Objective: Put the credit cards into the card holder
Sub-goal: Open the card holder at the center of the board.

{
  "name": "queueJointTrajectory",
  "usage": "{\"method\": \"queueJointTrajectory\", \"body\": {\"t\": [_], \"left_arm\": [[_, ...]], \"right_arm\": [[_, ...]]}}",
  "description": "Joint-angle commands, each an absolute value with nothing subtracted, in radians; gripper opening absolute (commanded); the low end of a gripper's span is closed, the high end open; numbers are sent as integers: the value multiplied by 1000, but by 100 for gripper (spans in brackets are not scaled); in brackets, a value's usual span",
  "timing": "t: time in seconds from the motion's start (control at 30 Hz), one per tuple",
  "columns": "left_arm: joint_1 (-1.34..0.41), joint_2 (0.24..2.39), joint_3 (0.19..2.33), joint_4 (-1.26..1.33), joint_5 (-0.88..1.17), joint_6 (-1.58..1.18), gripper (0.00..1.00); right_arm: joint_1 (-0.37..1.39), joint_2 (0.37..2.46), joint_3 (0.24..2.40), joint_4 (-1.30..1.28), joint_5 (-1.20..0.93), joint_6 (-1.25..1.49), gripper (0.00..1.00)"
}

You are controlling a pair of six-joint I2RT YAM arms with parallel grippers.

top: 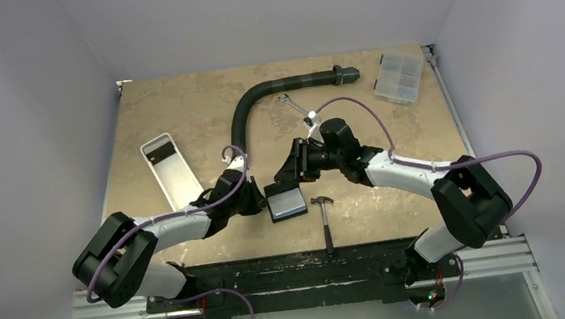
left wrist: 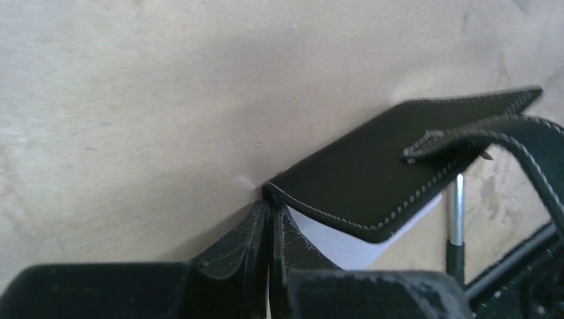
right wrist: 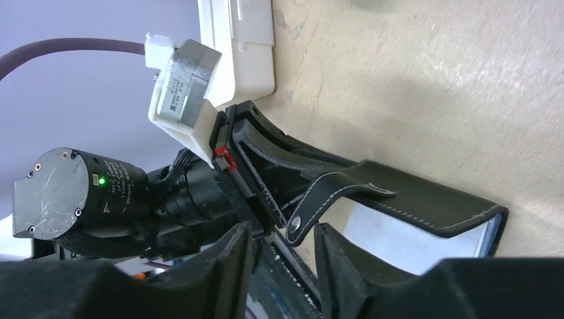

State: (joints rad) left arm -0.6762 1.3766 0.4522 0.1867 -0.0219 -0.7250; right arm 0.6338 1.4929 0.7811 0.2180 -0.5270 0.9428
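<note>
The left gripper (left wrist: pixel 268 219) pinches the card holder (left wrist: pixel 372 173), lying toward 2 o'clock (right gripper (right wrist: pixel 282 259), fingers apart, straddles the strap (right wrist: pixel 332 189)).

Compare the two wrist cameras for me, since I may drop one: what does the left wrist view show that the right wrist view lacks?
Only the left wrist view: the hammer handle beyond the card holder. Only the right wrist view: the white tray and the right hand, open at the end of the strap. Both: the card holder, its strap, the table, and the left hand shut on the holder's edge.
</note>
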Motion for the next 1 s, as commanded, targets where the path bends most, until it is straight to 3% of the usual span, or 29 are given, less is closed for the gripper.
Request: {"method": "queueJointTrajectory", "body": {"t": [0.0,0.13,0.27,0.63,0.73,0.97], "left_arm": [[-677,1403,479,324,141,-758,4],[-676,1407,508,286,151,-755,16],[-677,1375,524,233,179,-745,25],[-677,1145,550,-68,95,-739,58],[-677,1131,560,-25,119,-746,59],[-668,1289,614,149,81,-757,37]], "right_arm": [[630,1496,876,90,-452,767,49],[630,1555,896,150,-482,786,51],[629,1600,909,245,-464,822,58],[628,1860,1112,184,-414,733,68],[629,1903,1169,66,-401,673,72],[625,1857,1160,33,-408,647,79]]}}
